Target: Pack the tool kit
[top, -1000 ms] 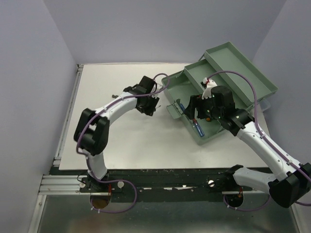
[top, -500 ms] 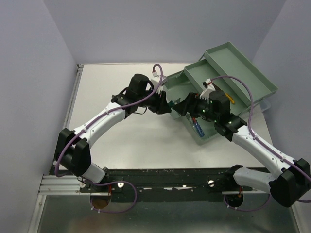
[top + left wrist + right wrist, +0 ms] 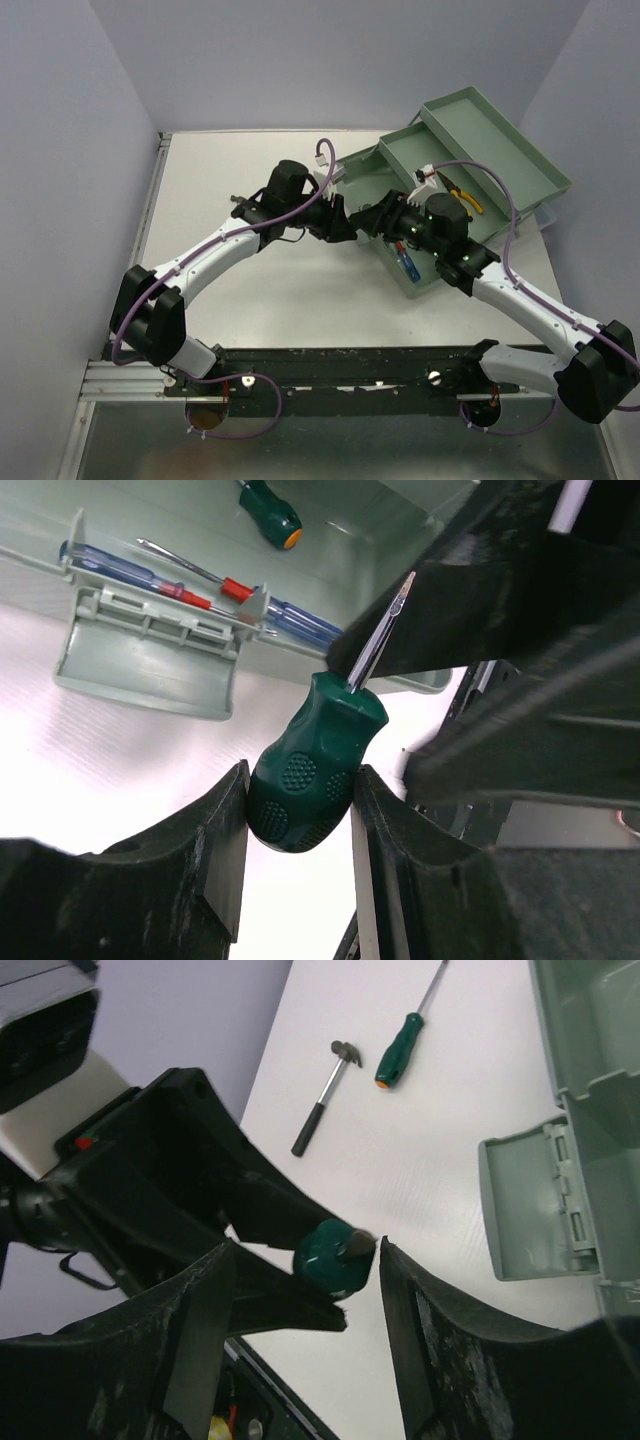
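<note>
The white worktop (image 3: 260,300) carries the grey-green toolbox (image 3: 490,130) at its far right. The toolbox stands with its trays swung open and its front latch flap (image 3: 150,650) folded down onto the worktop.

Both arms reach inward and meet just in front of the toolbox's near left corner.

The left end effector (image 3: 300,785) is clenched on the stubby green-handled screwdriver (image 3: 315,750), one finger pressed on each side of the handle. The shaft points away from the wrist.

The right end effector (image 3: 306,1250) is released. Its fingers are spread on either side of the shaft of that same screwdriver. The wrist view does not settle whether either finger touches it.

A small hammer (image 3: 325,1095) and a long green screwdriver (image 3: 400,1048) lie side by side on the bare worktop, well apart from the toolbox.

Inside the toolbox base lie a blue-handled screwdriver (image 3: 300,620), a second blue-handled screwdriver (image 3: 235,588) with a red collar and another green handle with an orange cap (image 3: 270,510).

Yellow-black pliers (image 3: 465,197) rest in the toolbox behind the right wrist.
</note>
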You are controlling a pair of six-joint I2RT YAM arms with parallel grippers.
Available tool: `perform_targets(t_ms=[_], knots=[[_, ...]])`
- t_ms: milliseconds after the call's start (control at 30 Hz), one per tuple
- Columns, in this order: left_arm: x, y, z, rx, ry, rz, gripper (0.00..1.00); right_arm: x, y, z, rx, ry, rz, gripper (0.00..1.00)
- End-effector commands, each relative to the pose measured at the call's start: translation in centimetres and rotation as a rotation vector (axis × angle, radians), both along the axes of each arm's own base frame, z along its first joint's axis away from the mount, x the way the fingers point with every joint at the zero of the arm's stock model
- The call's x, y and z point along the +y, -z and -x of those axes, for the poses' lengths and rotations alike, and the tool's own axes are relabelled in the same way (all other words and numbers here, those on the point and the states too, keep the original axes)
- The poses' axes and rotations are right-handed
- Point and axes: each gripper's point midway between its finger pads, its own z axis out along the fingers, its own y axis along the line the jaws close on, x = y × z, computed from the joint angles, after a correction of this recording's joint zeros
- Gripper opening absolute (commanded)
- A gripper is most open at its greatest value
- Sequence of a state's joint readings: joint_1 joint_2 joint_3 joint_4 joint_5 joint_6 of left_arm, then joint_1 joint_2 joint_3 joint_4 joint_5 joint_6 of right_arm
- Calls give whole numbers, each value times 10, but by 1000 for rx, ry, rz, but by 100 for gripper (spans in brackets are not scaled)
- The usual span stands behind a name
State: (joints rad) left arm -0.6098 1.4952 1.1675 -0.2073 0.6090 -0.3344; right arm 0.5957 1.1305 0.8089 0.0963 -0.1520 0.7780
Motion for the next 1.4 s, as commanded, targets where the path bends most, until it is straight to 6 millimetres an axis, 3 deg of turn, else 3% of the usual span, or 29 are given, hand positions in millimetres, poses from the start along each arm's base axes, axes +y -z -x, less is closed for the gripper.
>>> perform_targets(t_ms=[0,200,400,567,700,733,767,800,833,900,1033,1133,1267,1367], knots=[[-12,-35,15,-76,53,90,0,-16,0,-9,-21,124,-28,65],[-13,-36,16,-73,58,96,0,-27,-1,-9,-40,164,1,62],[-12,-33,15,-74,46,85,0,-6,3,-6,-14,73,-17,52],[-11,-33,13,-83,42,74,0,14,5,0,-3,5,-28,52],[-10,-30,11,-90,34,56,0,16,9,1,-9,-3,-5,37],[-9,-32,10,-97,36,47,5,11,10,-2,-22,22,21,29],[-7,-29,8,-108,35,25,24,4,10,-6,-38,51,61,18],[-5,-29,7,-115,36,-3,53,-9,11,-12,-57,107,125,4],[0,-25,1,-135,19,-43,78,-20,5,-17,-92,141,181,0],[13,-16,-11,-157,-36,-136,97,-43,-5,-26,-134,174,328,1],[46,-3,-41,-146,-162,-266,99,-97,-3,-41,-86,204,600,1],[67,7,-60,-86,-217,-318,99,-125,18,-42,-6,173,738,1],[107,30,-85,-41,-335,-475,99,-151,47,-29,102,151,905,1],[134,47,-103,-11,-420,-590,99,-153,67,-18,154,94,948,1]])
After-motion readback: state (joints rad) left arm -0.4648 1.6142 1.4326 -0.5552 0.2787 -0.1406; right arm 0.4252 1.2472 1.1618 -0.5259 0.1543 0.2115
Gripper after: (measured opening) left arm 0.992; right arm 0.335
